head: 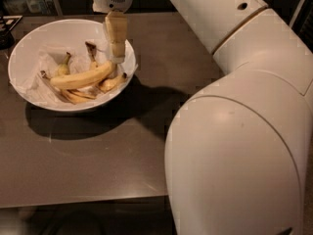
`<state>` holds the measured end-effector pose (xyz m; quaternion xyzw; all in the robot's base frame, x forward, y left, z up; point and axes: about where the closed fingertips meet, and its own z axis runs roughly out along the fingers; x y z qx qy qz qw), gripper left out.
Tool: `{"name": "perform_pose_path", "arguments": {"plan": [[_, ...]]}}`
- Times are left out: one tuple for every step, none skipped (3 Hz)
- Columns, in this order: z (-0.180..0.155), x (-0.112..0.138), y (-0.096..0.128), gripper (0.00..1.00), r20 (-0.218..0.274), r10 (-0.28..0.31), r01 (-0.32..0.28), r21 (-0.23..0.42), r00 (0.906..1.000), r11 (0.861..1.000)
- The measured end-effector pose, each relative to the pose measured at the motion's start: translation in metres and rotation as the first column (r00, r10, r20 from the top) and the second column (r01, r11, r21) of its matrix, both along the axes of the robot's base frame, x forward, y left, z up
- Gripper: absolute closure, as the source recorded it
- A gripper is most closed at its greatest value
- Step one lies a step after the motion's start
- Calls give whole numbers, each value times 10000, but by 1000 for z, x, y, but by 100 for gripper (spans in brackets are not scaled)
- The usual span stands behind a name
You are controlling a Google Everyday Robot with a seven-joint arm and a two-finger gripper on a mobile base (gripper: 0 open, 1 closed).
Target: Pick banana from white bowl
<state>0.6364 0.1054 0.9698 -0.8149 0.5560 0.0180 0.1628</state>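
Note:
The white bowl (22,48) stands on the dark table at the upper left, lined with crumpled white paper. The banana (80,77), plump and pale yellow, lies across the bowl's middle with its right end near the bowl's right wall. Thinner, brown-ended bananas (111,83) lie around and under it. My gripper (116,39) hangs down from the white wrist inside the bowl's right side, its tip just above the banana's right end. It holds nothing that I can see.
My large white arm (234,131) covers the right half of the view. The brown table (98,160) runs to a front edge low in the frame. A dark object (6,31) sits at the far left edge behind the bowl.

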Motion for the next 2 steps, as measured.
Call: {"name": "perform_pose_path", "arguments": {"plan": [[3,-10,22,0,-349,326,-313,387,9989,9988],[-3,-23,32,0,-815,448,-404,550,9957,9977]]}}
